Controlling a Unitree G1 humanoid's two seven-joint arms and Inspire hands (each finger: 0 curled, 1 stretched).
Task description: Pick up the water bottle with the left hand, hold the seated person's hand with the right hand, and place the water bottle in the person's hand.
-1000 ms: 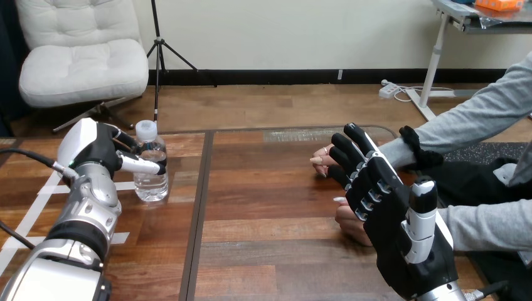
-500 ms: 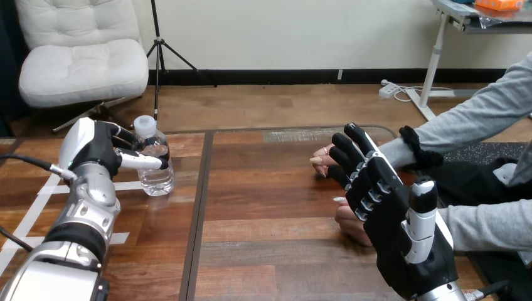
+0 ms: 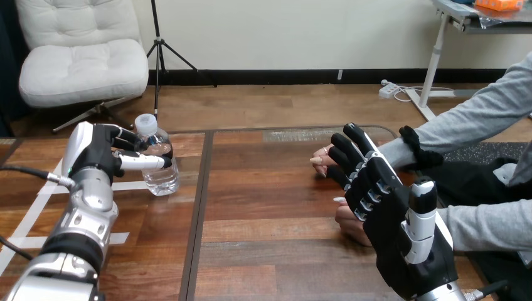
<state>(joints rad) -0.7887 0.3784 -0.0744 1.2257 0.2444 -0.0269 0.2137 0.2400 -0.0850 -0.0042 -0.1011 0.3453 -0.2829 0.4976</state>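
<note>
The left hand (image 3: 97, 153) is gripping the clear plastic water bottle with a white cap (image 3: 162, 179), tilted, near the far left corner of the wooden table (image 3: 270, 213). The right hand (image 3: 392, 219), fingers straight, is overlapping the person's hands (image 3: 323, 162) near the right edge.

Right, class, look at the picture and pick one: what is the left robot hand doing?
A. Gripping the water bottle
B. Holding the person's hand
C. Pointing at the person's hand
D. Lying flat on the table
A: the left robot hand has its fingers and thumb curled round the water bottle, far from the person's hand across the table.
</note>
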